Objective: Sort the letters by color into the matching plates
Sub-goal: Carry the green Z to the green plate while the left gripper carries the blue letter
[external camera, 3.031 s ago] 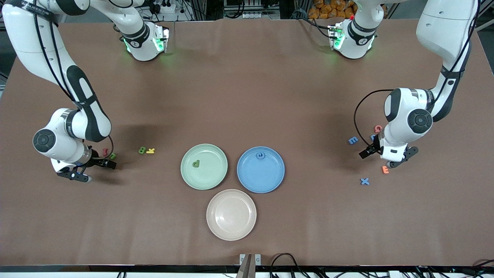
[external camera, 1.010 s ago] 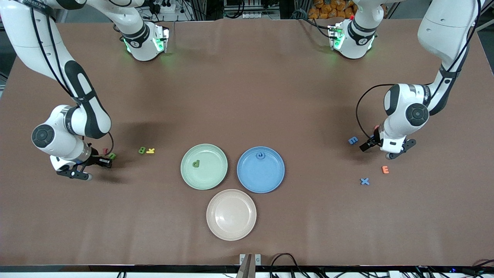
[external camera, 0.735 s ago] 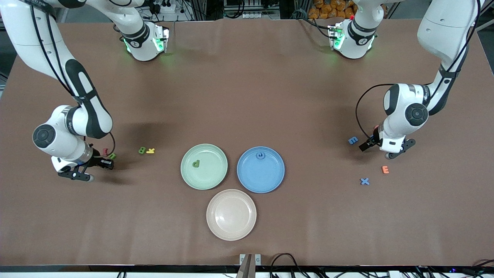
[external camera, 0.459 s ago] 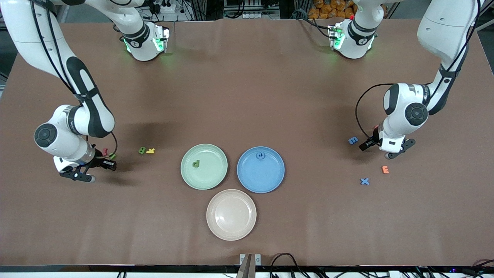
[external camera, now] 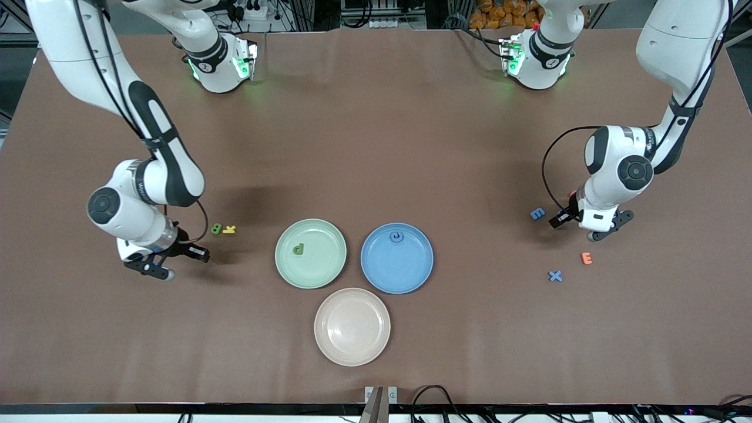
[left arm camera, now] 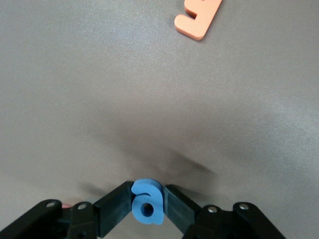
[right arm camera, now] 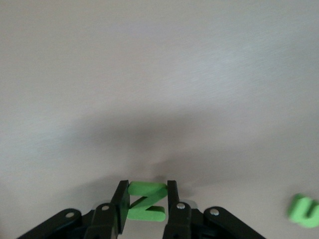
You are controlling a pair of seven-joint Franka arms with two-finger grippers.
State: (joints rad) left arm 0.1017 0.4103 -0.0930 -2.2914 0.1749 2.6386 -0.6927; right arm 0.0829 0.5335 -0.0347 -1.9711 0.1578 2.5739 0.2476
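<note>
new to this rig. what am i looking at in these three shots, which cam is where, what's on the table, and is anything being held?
Two white robot arms work at a brown table. The wide picture comes from a high camera facing them; the other two come from cameras on each arm's wrist, looking down past the fingers.

Mid-table sit three plates: a green plate holding a green letter, a blue plate holding a blue letter, and an empty beige plate nearest the camera. Loose letters lie toward both ends of the table.

The left gripper is low at its own end, shut on a blue letter; an orange letter lies nearby. The right gripper is up over the table at its end, shut on a green Z. Each letter presumably goes to the plate of its colour.
</note>
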